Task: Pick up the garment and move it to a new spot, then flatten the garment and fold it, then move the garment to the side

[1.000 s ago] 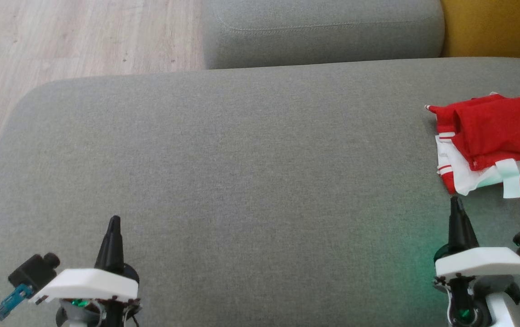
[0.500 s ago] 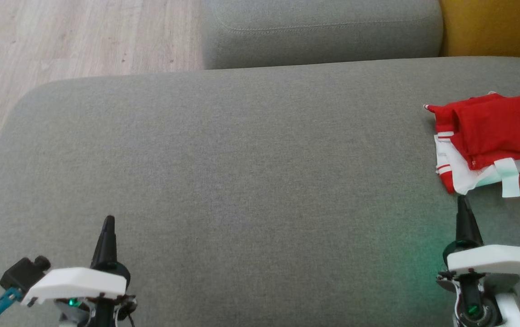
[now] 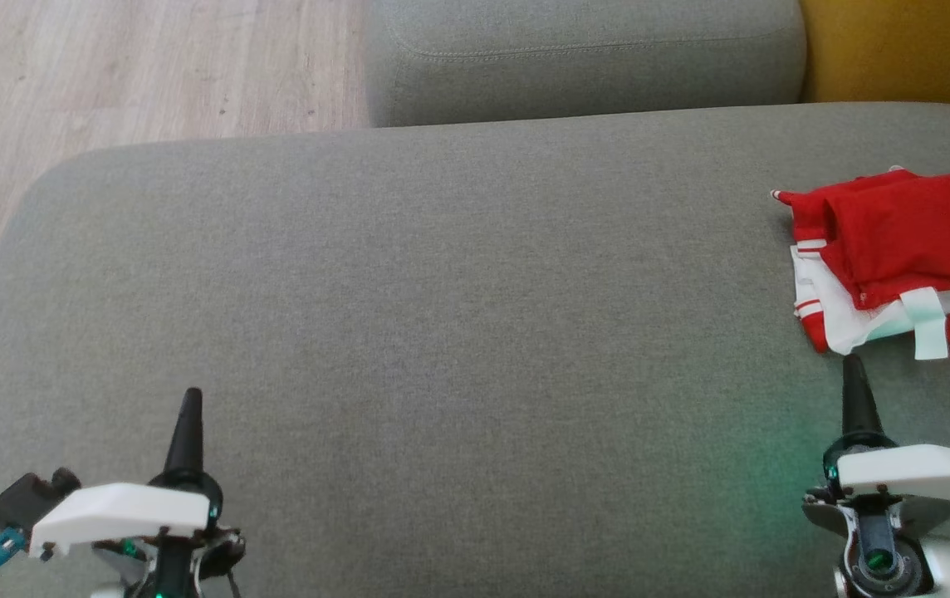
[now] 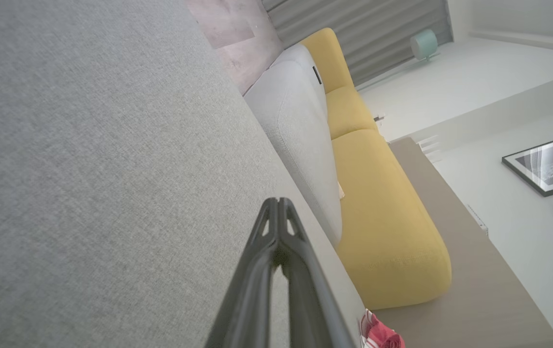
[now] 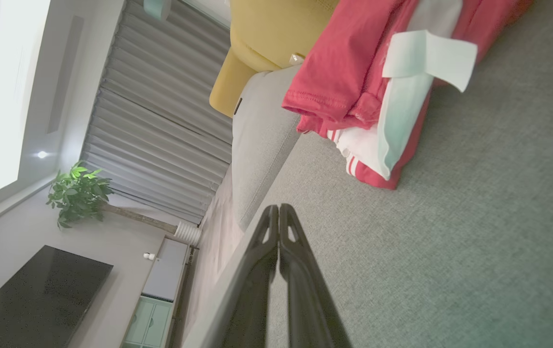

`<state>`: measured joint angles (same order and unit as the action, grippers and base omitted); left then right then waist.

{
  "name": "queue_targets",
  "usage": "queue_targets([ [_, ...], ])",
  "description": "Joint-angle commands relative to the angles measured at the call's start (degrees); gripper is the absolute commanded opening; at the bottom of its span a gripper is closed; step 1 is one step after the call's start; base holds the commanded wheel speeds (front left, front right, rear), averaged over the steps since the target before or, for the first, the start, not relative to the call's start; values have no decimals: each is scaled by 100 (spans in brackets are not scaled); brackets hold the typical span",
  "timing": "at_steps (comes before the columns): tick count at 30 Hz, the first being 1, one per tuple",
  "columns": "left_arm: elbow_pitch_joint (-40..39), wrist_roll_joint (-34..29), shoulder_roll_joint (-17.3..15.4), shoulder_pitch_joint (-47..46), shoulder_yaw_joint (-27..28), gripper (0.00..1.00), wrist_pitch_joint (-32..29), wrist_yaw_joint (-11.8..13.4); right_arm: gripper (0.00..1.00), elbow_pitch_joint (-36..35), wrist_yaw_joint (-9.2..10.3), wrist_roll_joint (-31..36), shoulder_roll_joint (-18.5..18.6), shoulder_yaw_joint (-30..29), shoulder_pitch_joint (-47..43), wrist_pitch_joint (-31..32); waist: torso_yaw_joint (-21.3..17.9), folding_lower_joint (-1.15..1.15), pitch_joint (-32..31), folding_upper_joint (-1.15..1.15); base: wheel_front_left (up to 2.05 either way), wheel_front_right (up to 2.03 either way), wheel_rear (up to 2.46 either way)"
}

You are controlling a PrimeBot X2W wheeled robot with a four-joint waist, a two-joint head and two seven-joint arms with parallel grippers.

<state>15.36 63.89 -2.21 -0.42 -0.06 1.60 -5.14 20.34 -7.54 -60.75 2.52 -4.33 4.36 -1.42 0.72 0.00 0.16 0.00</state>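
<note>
Folded garment [image 3: 907, 241] sits at 3 o'clock on the sofa [image 3: 442, 291], long axis running roughly 9-to-3. Left gripper [image 3: 191, 397] and right gripper [image 3: 853, 364] both have fingers pressed together.

We list: left gripper [image 4: 279, 207], fingers pressed together. Grey seat [image 4: 88, 169] at 9 o'clock of tips. Grey cushion [image 4: 300, 135] at 1 o'clock. Yellow cushion [image 4: 387, 227] at 3 o'clock, framed picture [image 4: 547, 164] beyond. Red garment [image 4: 382, 337] corner at 5 o'clock.
</note>
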Motion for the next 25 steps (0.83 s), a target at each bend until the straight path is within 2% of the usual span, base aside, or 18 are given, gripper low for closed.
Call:
queue_targets([
  [1,-162,146,-46,-342,183,0,-32,-61,0,-239,3,-173,24,36,221,33,-2,0,0,0,0,0,0],
  [25,-146,1485,-56,-460,420,0,-420,-148,0,-435,4,-1655,30,-91,202,412,-37,0,1,0,0,0,0],
])
